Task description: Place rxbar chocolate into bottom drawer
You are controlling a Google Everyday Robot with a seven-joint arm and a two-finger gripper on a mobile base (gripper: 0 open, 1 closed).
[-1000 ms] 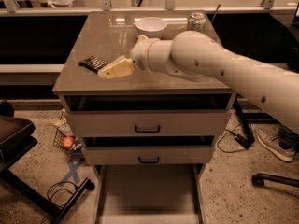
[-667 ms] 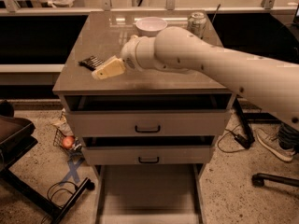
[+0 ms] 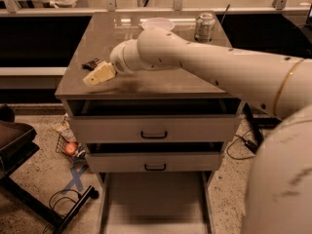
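Your arm [image 3: 229, 69] fills the right side of the view, reaching from the lower right across the tabletop [image 3: 97, 33] toward its left edge. Under the tabletop you see the grey-beige cabinet [image 3: 78, 123], and at its foot the bottom drawer [image 3: 153, 199] stands pulled out toward you, a wide flat grey tray with thin side walls and nothing visible inside it. Above it are the two upper drawers [image 3: 154, 128], each with a black handle at the middle of its front.

On the tabletop, a white bowl [image 3: 157, 23] sits near the back edge about midway along it, and a silver soda can [image 3: 204, 27] stands upright near the back right corner, well apart from the arm's tip.

Your end effector [image 3: 100, 73] is the cream-coloured piece at the arm's tip, low over the tabletop near the left edge, a little back from the front left corner. You cannot tell how wide it stands.

The rxbar chocolate [image 3: 91, 63] lies flat on the tabletop by the left edge, just behind the end effector; you cannot tell whether the two touch
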